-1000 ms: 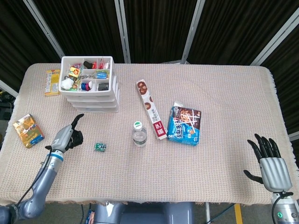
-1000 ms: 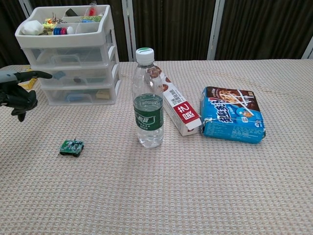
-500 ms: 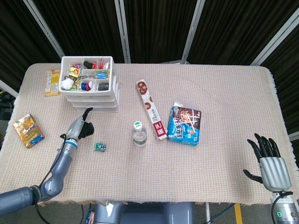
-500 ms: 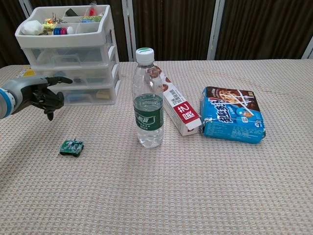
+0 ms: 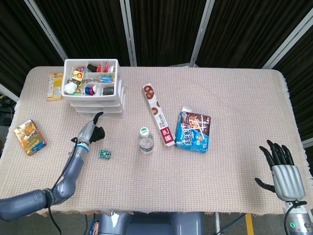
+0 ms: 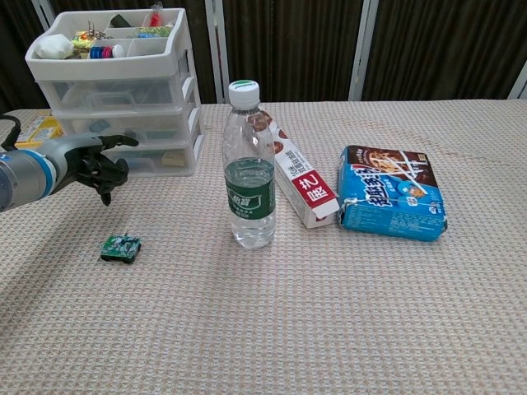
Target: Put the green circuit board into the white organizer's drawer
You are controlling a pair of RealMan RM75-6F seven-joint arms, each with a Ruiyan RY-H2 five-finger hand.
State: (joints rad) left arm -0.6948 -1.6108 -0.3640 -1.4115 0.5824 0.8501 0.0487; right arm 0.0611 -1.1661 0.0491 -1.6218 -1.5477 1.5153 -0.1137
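**A:** ok so where's the green circuit board (image 5: 104, 154) sitting right now?

**B:** it's lying flat on the table (image 5: 234, 98), by itself, nothing touching it. taking the water bottle (image 5: 145, 139) as the middle of the clock, it's out around 8 o'clock. the white organizer (image 5: 94, 88) is sitting way off toward 11, with its drawers looking closed from the chest cam

**A:** and the left hand (image 5: 94, 129)?

**B:** it's hanging above the cloth between the organizer and the board, roughly 11 o'clock from the board. not holding anything. only one finger is sticking out toward the organizer's bottom drawer, the rest are curling down. can't tell if a fingertip is actually touching the drawer front

**A:** right hand (image 5: 282, 169)?

**B:** it's parking way over at the table's near right corner, about 4 o'clock from the bottle, fingers spread wide, nothing in it

**A:** other clutter?

**B:** blue snack box (image 5: 193, 129) and a long red-and-white box (image 5: 158, 114) are lying at 2 to 3 o'clock from the bottle, plus a gold packet (image 5: 30, 136) at 9
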